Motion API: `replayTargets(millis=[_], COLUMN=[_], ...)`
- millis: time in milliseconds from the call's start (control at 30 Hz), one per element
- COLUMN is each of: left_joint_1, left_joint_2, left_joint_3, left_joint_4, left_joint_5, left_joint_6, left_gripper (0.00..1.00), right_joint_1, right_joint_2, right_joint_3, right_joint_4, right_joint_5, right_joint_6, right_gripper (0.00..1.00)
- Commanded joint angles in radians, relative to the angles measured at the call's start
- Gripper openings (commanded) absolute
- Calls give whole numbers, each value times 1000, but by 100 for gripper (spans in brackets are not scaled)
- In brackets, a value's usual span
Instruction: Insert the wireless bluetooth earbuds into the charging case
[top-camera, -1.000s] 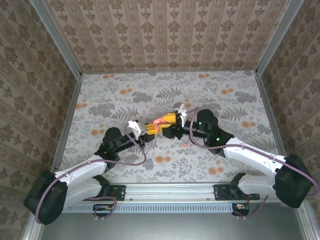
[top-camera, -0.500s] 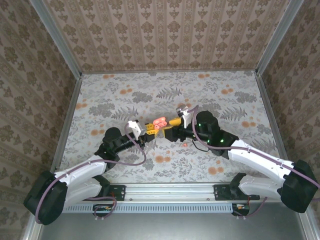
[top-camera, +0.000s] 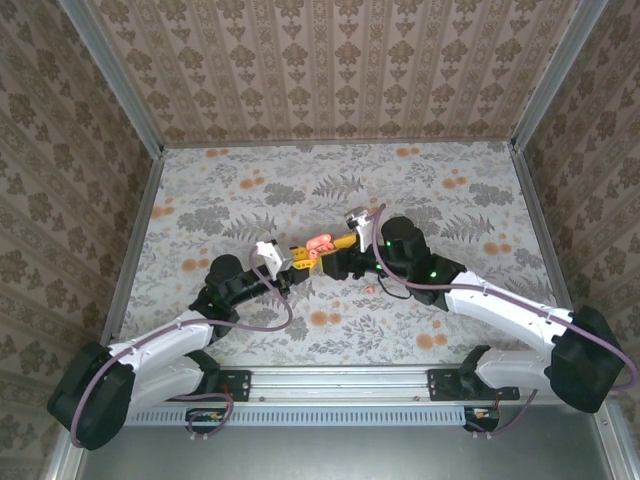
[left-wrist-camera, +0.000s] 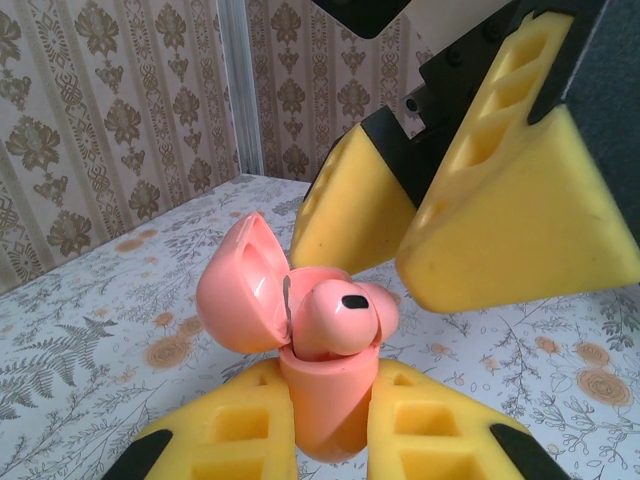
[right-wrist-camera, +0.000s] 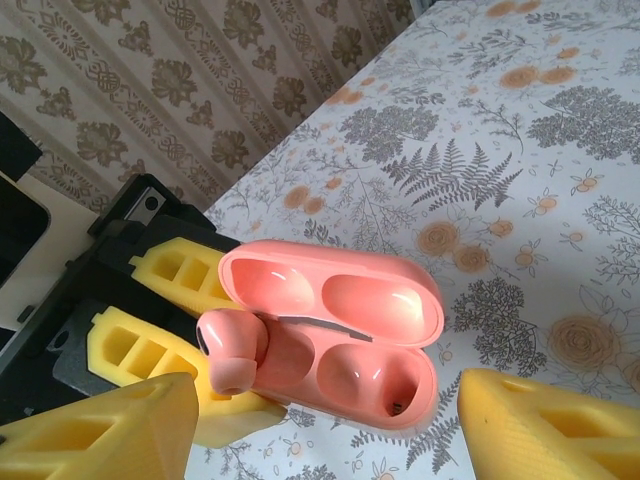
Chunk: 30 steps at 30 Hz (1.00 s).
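My left gripper (left-wrist-camera: 325, 412) is shut on the lower body of a pink charging case (left-wrist-camera: 325, 385), held upright with its lid (left-wrist-camera: 240, 285) swung open. One pink earbud (left-wrist-camera: 335, 315) sits in the left slot (right-wrist-camera: 232, 350), its head sticking out above the rim. The other slot (right-wrist-camera: 385, 375) is empty. My right gripper (right-wrist-camera: 328, 405) stands open just over the case, one yellow finger on each side and nothing between them. In the top view the two grippers meet at the case (top-camera: 319, 243). A tiny pinkish piece (top-camera: 370, 289) lies on the table under the right wrist.
The floral table (top-camera: 250, 190) is walled on three sides by patterned panels (top-camera: 330, 70). The right gripper's yellow fingers (left-wrist-camera: 500, 220) hang close above the case. Both arms cross the near middle of the table.
The right gripper drew back a little to the right, then came in again over the open case. The left arm and the case have stayed put.
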Motion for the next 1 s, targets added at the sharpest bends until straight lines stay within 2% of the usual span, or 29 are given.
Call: replayTargets(millis=[0, 500, 967], left_joint_1=[-5, -6, -6], left_joint_2=[-27, -52, -62], left_joint_3=[34, 26, 19], left_joint_4=[1, -15, -22], left_joint_5=[5, 0, -10], left_joint_6=[-3, -4, -3], left_gripper=[4, 5, 5], right_joint_1=[6, 3, -9], right_joint_2=[17, -9, -50], right_joint_3=[35, 10, -5], right_joint_4=[14, 29, 24], right_joint_5=[-10, 92, 96], right_joint_6=[11, 15, 15], right_gripper=[71, 70, 70])
